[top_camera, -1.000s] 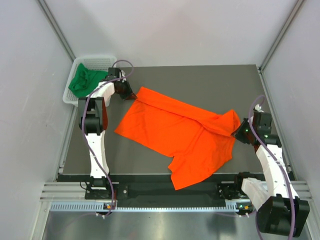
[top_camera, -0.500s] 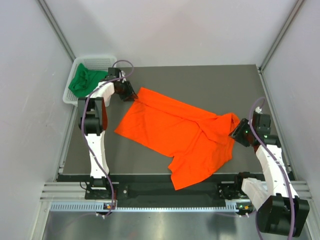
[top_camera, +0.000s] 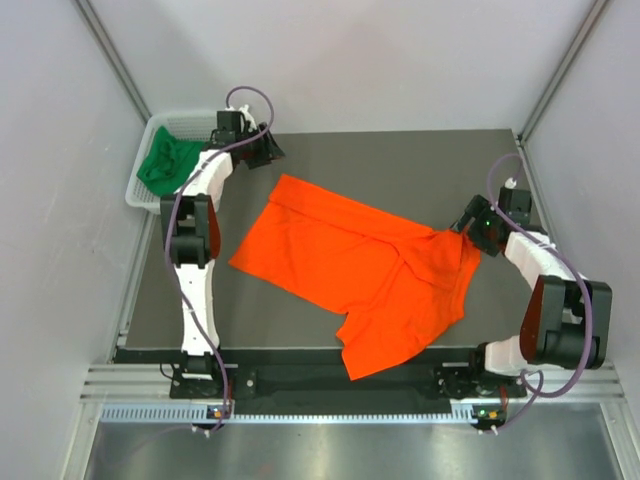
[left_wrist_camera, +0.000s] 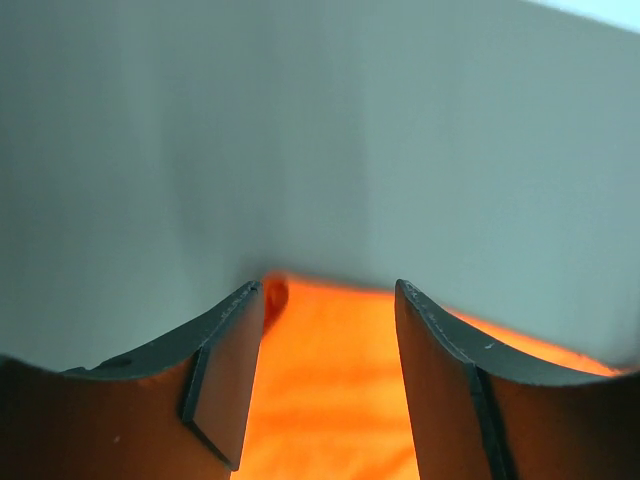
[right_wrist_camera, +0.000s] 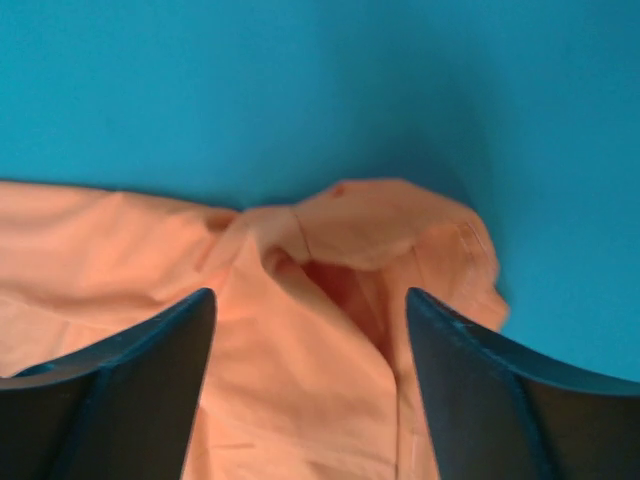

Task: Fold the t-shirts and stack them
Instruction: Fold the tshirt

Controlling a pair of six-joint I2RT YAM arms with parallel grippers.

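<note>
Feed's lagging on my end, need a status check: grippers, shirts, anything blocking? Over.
Left gripper, right gripper: open, empty. Orange shirt spread out, unfolded, bunched near right gripper. Green shirt bundled in basket. No obstructions.

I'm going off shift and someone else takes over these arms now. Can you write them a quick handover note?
Left gripper: open, empty, apart from the orange t-shirt, near its far-left corner.
Right gripper: open, empty, over its rumpled right edge.
The orange t-shirt lies spread on the table, unfolded; the green t-shirt is bunched in the white basket.
Nothing folded yet. Left: fold both, stack them.
</note>
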